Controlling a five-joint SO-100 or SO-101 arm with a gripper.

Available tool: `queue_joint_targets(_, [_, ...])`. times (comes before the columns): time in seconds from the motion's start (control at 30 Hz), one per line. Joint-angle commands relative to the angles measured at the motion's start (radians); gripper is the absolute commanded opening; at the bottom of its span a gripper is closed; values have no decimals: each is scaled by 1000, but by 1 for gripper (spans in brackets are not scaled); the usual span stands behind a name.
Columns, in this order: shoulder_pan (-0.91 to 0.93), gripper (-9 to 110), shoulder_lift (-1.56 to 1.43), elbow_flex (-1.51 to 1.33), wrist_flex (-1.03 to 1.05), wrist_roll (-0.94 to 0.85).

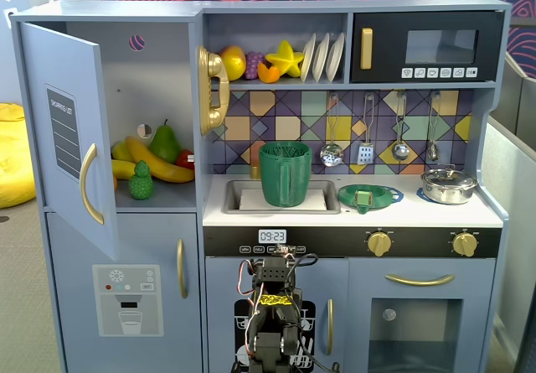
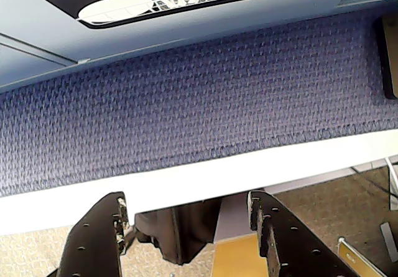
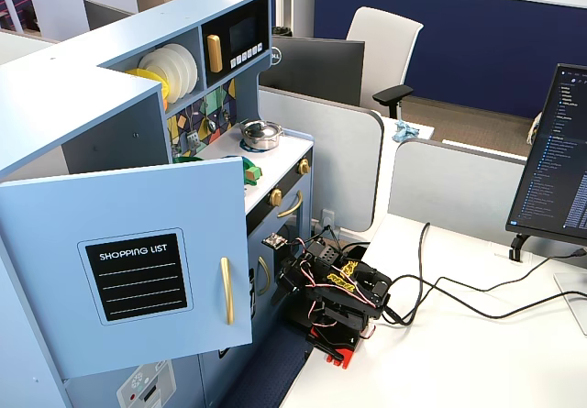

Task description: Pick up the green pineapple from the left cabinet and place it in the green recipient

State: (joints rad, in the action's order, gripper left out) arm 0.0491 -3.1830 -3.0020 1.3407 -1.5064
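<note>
The green pineapple (image 1: pixel 141 182) stands on the shelf of the left cabinet (image 1: pixel 159 71), at the front left of the fruit pile. The cabinet's door (image 1: pixel 63 138) with its gold handle and list sticker hangs open; in a fixed view the door (image 3: pixel 128 270) hides the shelf. The green recipient (image 1: pixel 285 174), a ribbed cup, stands in the sink. My arm (image 1: pixel 272 306) is folded low in front of the kitchen, far below both. In the wrist view my gripper (image 2: pixel 186 202) is open and empty, pointing down over a blue mat (image 2: pixel 205 96) and a white table edge.
A dark green pear (image 1: pixel 165 145), bananas (image 1: pixel 155 162) and a red fruit share the shelf. A flat green strainer dish (image 1: pixel 368 197) and a metal pot (image 1: pixel 448 184) sit on the counter. Utensils hang above. A monitor (image 3: pixel 559 170) and cables lie on the desk.
</note>
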Motion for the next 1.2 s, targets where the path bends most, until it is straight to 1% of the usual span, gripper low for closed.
queue_joint_targets(0.0, [29,0,5,5,190,8])
queue_joint_targets(0.3, [26,0,5,5,187,20])
queue_joint_targets(0.4, [-28,0,5,6,144,3])
queue_joint_targets(0.43, [-55,0,5,6,81,2])
queue_joint_targets(0.5, [-126,1,14,9,-118,-6])
queue_joint_targets(0.53, [-163,2,25,17,-213,-48])
queue_joint_targets(0.63, [-298,6,92,34,-620,-75])
queue_joint_targets(0.7, [-388,11,140,66,-864,28])
queue_joint_targets(0.77, [-472,13,198,118,-1026,5])
queue_joint_targets(0.83, [-548,20,262,206,-1131,3])
queue_joint_targets(0.9, [-606,31,334,295,-1210,38])
queue_joint_targets(1.03, [-676,33,459,425,-1328,-18])
queue_joint_targets(1.17, [-703,34,548,505,-1373,-91])
